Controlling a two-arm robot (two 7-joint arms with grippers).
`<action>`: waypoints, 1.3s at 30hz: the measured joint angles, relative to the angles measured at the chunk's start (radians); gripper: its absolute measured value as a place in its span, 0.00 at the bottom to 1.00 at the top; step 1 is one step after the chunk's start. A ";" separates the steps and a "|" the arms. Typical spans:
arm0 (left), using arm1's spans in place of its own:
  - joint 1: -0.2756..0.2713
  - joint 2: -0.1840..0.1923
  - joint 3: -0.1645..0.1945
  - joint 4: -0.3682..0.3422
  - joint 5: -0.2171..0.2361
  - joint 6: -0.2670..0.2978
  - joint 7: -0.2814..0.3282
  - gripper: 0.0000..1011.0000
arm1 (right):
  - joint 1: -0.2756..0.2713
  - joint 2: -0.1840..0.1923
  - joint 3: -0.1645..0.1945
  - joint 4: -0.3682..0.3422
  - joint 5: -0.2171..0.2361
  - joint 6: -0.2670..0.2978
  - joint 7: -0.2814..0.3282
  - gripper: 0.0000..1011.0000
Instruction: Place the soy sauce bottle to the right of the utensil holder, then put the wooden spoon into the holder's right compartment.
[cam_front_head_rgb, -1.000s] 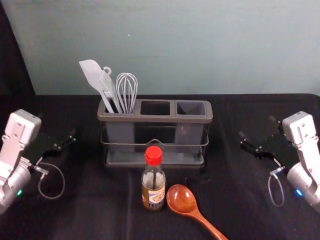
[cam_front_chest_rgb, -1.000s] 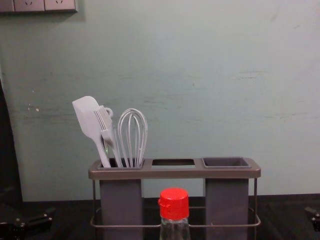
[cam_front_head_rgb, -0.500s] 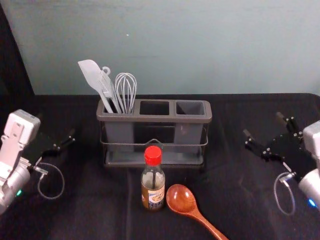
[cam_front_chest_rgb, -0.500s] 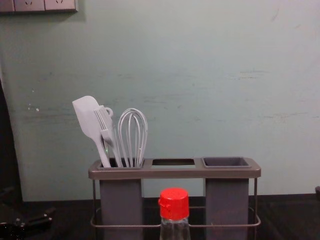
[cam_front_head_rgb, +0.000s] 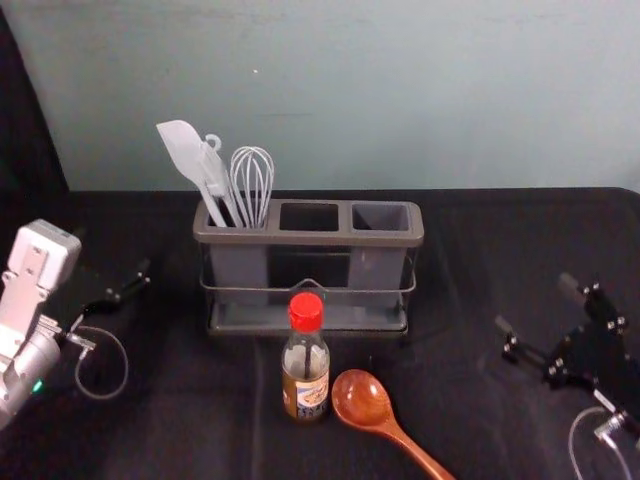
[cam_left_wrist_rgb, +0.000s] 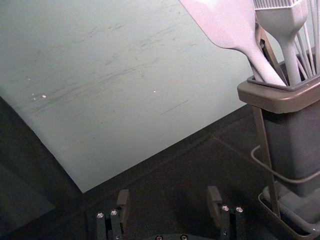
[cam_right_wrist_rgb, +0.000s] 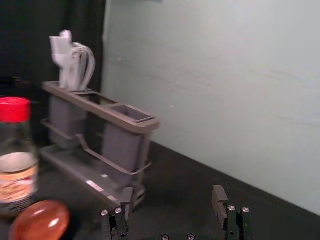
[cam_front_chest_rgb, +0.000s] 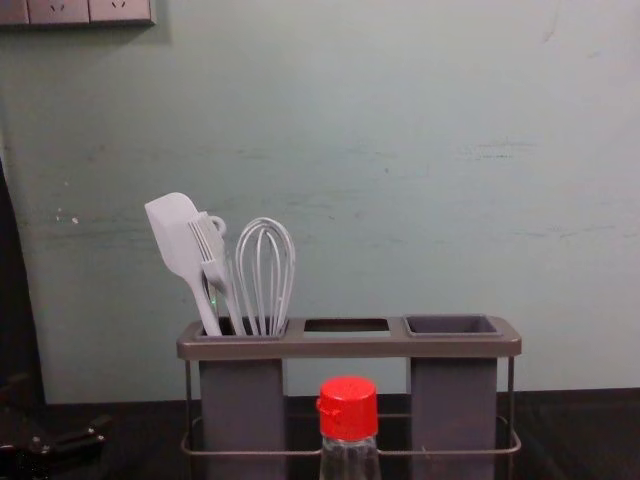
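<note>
My right gripper (cam_front_head_rgb: 536, 300) stands open off to the right of the spoon; its fingers are parted in the right wrist view, where the gripper (cam_right_wrist_rgb: 173, 200) holds nothing. My left gripper (cam_front_head_rgb: 140, 280) is parked at the left, and the left wrist view shows that gripper (cam_left_wrist_rgb: 169, 200) open and empty. The red-capped soy sauce bottle (cam_front_head_rgb: 306, 370) stands upright in front of the utensil holder (cam_front_head_rgb: 300, 238). Just right of the bottle lies the wooden spoon (cam_front_head_rgb: 363, 399), bowl toward the holder, handle toward the near right. The holder's right compartment (cam_front_head_rgb: 381, 217) has nothing in it.
A white spatula (cam_front_head_rgb: 186, 153), a brush and a whisk (cam_front_head_rgb: 252, 180) stand in the holder's left compartment. Behind the black-covered table (cam_front_head_rgb: 480, 420) rises a pale green wall (cam_front_head_rgb: 450, 90). Black cloth hangs at the far left.
My right gripper has moved outward to the right and nearer the table's front edge, leaving the chest view's right edge. The left arm, bottle, spoon and holder stay put.
</note>
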 joint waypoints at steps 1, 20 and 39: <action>0.000 0.000 0.000 0.000 0.000 0.000 0.000 1.00 | -0.022 0.011 0.007 -0.011 0.014 -0.008 0.019 0.99; 0.000 0.000 0.000 0.000 0.000 0.000 0.000 1.00 | 0.014 -0.008 -0.054 -0.036 0.059 -0.020 0.251 0.99; 0.000 0.000 0.000 0.000 0.000 0.000 0.000 1.00 | 0.101 -0.098 -0.121 -0.047 -0.043 0.058 0.314 0.99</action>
